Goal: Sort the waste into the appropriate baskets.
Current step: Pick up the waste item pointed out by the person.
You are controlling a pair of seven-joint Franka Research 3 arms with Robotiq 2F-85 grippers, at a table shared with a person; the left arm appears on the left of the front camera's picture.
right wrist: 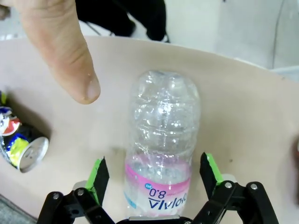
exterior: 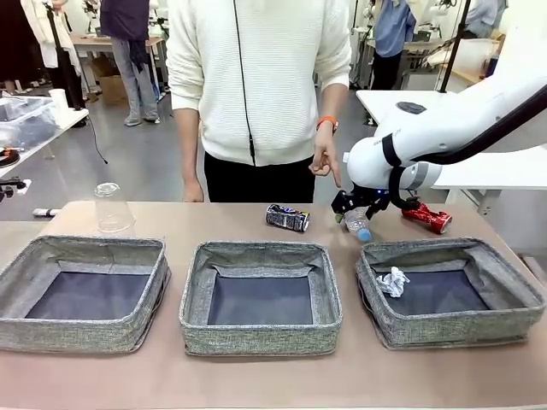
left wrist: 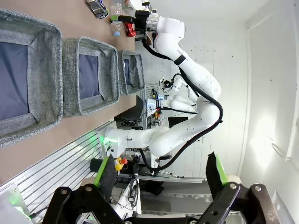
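My right gripper [right wrist: 154, 166], jaws wide open, straddles the clear plastic bottle [right wrist: 163, 121] lying on the table [exterior: 256, 376] at 11 o'clock of the right basket [exterior: 461, 329]; light, slick and crushable, it likely wants a gentle hold across the labelled waist

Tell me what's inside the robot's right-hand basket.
In the right basket, a white paper wad lies on the dark bottom near the left wall. The near wall hides the bottom's front strip.
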